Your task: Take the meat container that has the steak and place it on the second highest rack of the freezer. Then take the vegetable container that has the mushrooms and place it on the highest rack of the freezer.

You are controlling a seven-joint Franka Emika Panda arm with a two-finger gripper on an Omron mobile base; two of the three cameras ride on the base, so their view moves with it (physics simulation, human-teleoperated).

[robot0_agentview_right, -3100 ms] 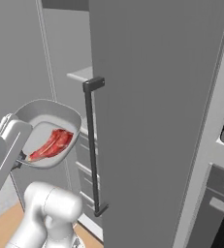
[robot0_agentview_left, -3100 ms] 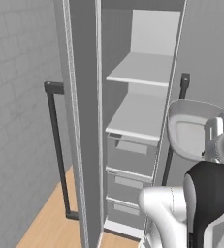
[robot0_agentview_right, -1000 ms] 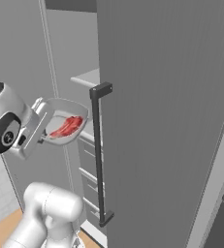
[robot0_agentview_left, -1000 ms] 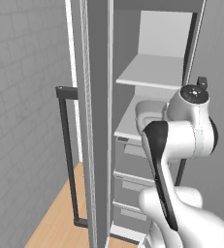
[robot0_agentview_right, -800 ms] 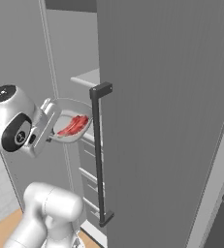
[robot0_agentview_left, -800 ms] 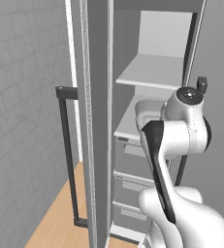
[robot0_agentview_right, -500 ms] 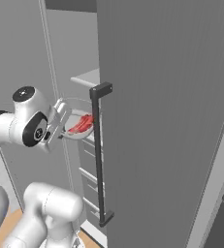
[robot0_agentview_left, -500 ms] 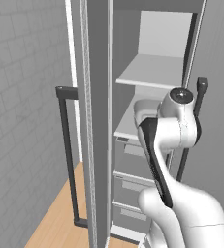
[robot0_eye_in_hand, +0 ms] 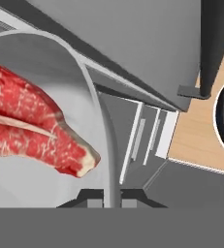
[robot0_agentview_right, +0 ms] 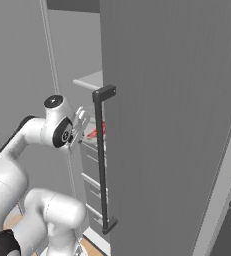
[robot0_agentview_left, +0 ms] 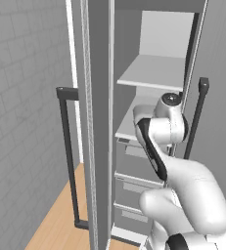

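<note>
The meat container [robot0_eye_in_hand: 91, 95] is a pale grey dish holding the red, white-marbled steak [robot0_eye_in_hand: 33, 131]. My gripper [robot0_eye_in_hand: 111, 197] is shut on the dish's rim. In the right base view my gripper [robot0_agentview_right: 80, 126] reaches into the open freezer [robot0_agentview_left: 98, 122], and the steak [robot0_agentview_right: 98, 131] shows red just behind the door's dark bar handle [robot0_agentview_right: 101, 160]. The dish sits at about the level of the second highest rack [robot0_agentview_left: 130, 125], above the grey drawers [robot0_agentview_left: 134, 168]. My arm hides most of that shelf in the left base view. The highest rack [robot0_agentview_left: 154, 73] is bare above it.
The freezer's left door stands open edge-on with its dark handle [robot0_agentview_left: 66, 156]. A second grey door with a dark handle [robot0_agentview_left: 197, 119] flanks the opening on the right. A grey tiled wall [robot0_agentview_left: 21, 97] lies to the left, above wood floor [robot0_agentview_left: 56, 227].
My arm has stretched forward, carrying the dish with the steak from outside the opening in toward the freezer's shelves. The gripper has stayed shut on the rim.
</note>
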